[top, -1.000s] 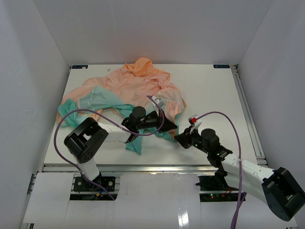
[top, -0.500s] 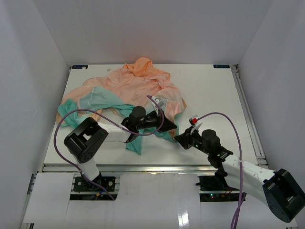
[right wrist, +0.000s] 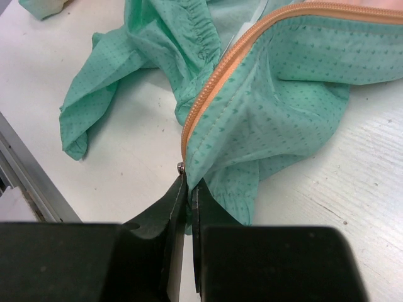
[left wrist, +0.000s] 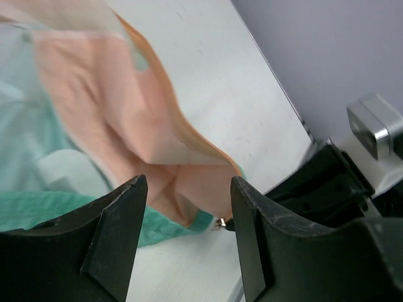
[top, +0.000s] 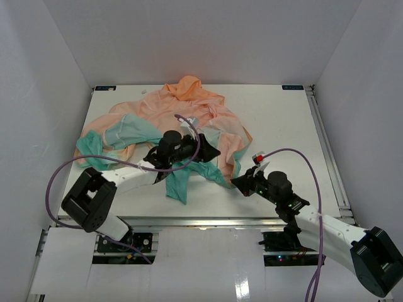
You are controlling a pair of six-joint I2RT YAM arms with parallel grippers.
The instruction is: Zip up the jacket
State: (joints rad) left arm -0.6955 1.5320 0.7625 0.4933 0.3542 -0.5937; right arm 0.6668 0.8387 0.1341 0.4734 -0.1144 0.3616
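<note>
Fingertips [right wrist: 175,204] of your right gripper [right wrist: 189,185] are pinched shut on the teal hem corner of the jacket [top: 189,110], right at the bottom end of the orange zipper [right wrist: 252,44]. Your left gripper [left wrist: 187,180] hovers over the fabric with its jaws apart, holding nothing. Across the left-centre of the table [top: 283,119] the jacket lies crumpled, hood at the far side and hem toward the arms. Keep that right pinch firm and low. Bring the left down on the facing zipper edge near the hem, take one layer only, and line up both ends before mating them.
</note>
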